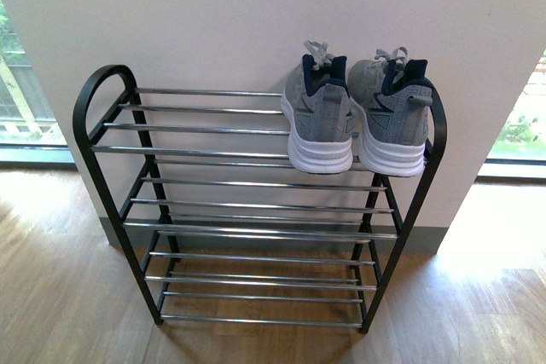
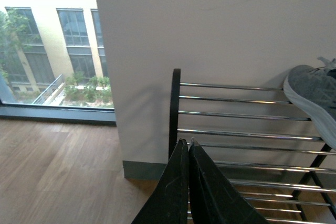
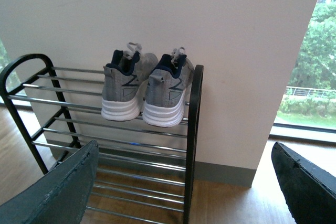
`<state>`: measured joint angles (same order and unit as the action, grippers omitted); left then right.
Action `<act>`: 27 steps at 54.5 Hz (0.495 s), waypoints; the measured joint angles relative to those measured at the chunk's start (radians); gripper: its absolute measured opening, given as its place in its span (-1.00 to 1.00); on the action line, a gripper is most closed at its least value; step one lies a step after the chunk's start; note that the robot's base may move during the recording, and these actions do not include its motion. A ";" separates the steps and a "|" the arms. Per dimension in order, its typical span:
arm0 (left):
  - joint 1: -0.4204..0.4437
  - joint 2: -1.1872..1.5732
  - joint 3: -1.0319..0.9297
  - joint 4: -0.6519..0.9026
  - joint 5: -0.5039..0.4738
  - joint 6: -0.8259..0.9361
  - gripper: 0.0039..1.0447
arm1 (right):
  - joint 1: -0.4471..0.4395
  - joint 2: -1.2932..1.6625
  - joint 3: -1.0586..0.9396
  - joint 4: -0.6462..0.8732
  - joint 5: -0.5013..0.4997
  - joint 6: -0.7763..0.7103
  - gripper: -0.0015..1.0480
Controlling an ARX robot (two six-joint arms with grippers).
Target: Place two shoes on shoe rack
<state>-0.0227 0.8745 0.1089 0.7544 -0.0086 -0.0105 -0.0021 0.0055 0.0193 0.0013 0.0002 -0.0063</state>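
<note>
Both of the two shoes sit on the top tier of the shoe rack (image 1: 78, 117), at the end that shows on the right in the front view. Their heels face the robot and their toes point at the wall. The inner shoe (image 1: 317, 117) and the outer shoe (image 1: 392, 121) stand side by side and upright, and the outer one is pressed close to the rack's rounded end frame. The placing looks finished. The left hand (image 2: 188, 142) is closed on nothing, its two black fingers (image 2: 173, 192) meeting at the tips, and it points toward the rack's bare opposite end. The right hand (image 3: 184, 145) is spread wide and empty, facing the shoes from well back. The main risk now is disturbing what already rests there. The soles bear only on thin chrome rods and the heels reach the front rod, so a brush from an arm in passing could tip a shoe forward off the tier. It could also rock the light frame against the wall. The loose laces hanging over the tongues could catch on a finger. No brand name or writing can be read. Each heel side carries a dark angular mark, seen best in the right wrist view, but no lettering can be made out.
</note>
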 joint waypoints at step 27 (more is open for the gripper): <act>0.019 -0.237 -0.095 -0.135 0.008 0.000 -0.98 | 0.000 0.000 0.000 0.000 0.000 0.000 0.82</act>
<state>-0.0040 0.6380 0.0143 0.6197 -0.0002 -0.0101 -0.0021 0.0055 0.0193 0.0013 0.0002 -0.0063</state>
